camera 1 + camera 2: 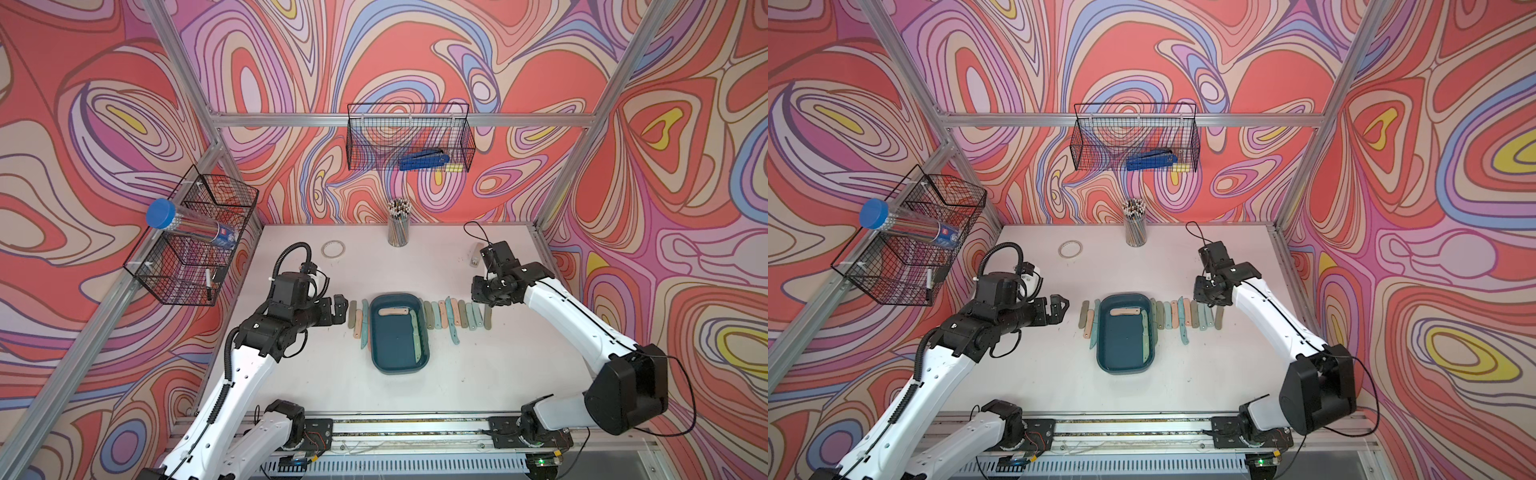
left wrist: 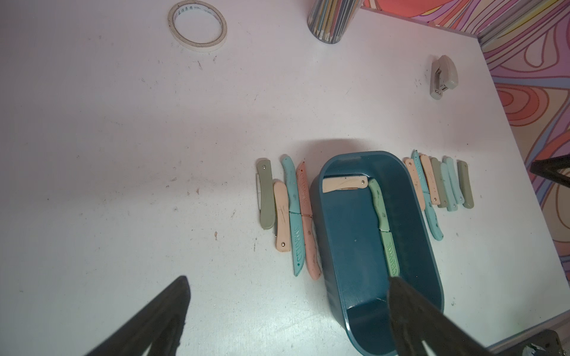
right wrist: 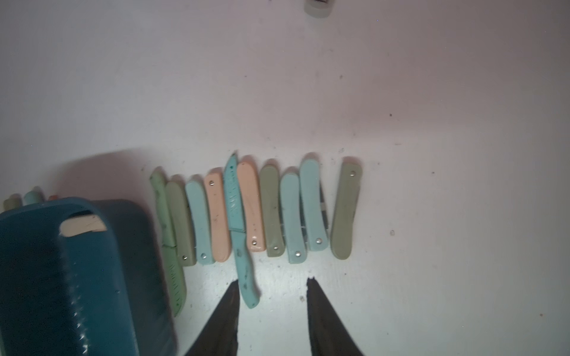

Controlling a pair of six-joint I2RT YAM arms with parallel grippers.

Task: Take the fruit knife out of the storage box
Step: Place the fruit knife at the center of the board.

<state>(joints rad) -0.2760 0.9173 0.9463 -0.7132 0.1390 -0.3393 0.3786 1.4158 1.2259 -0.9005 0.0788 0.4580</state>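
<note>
The dark teal storage box (image 1: pixel 395 351) (image 1: pixel 1121 353) sits mid-table. Two fruit knives lie in it: a folded beige one (image 1: pixel 395 312) (image 2: pixel 344 185) along the far wall and an unfolded green one (image 1: pixel 416 336) (image 2: pixel 382 222) along the right wall. Left of the box, above the table, my left gripper (image 1: pixel 340 309) (image 2: pixel 288 278) stands wide open and empty. My right gripper (image 1: pixel 480 297) (image 3: pixel 273 280) hangs open over the right end of the row of knives (image 3: pixel 271 212), with nothing between its fingers. The end of a teal knife's handle (image 3: pixel 246 283) lies beside one finger.
More knives lie in rows on both sides of the box (image 1: pixel 361 322) (image 1: pixel 453 316). At the back stand a pencil cup (image 1: pixel 398 228), a tape ring (image 1: pixel 333 249) and a stapler (image 2: pixel 444 77). Black wire baskets (image 1: pixel 409 137) (image 1: pixel 191 237) hang on the walls.
</note>
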